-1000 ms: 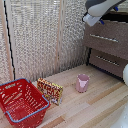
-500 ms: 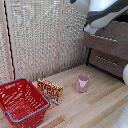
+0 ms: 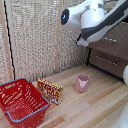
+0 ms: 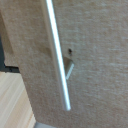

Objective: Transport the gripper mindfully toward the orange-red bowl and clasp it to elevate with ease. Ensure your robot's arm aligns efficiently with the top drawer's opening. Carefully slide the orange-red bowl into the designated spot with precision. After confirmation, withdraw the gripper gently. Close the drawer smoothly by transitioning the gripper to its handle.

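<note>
My white arm (image 3: 95,20) fills the top right of the exterior view and covers the upper part of the dark brown cabinet (image 3: 112,50). The gripper's fingers are hidden behind the arm there and do not show in the wrist view. The wrist view is close on a brown speckled drawer front (image 4: 95,60) with a long silver bar handle (image 4: 57,55) running slantwise across it. I cannot tell which drawer this is. The orange-red bowl is out of view.
A red mesh basket (image 3: 20,102) stands on the wooden floor at the exterior view's lower left. A patterned box (image 3: 50,91) leans beside it. A pink cup (image 3: 82,82) stands in the middle. A woven screen wall (image 3: 35,40) is behind.
The arm has swung toward the exterior view's left and lower down, and now covers more of the cabinet's top. Basket, box and cup have not moved.
</note>
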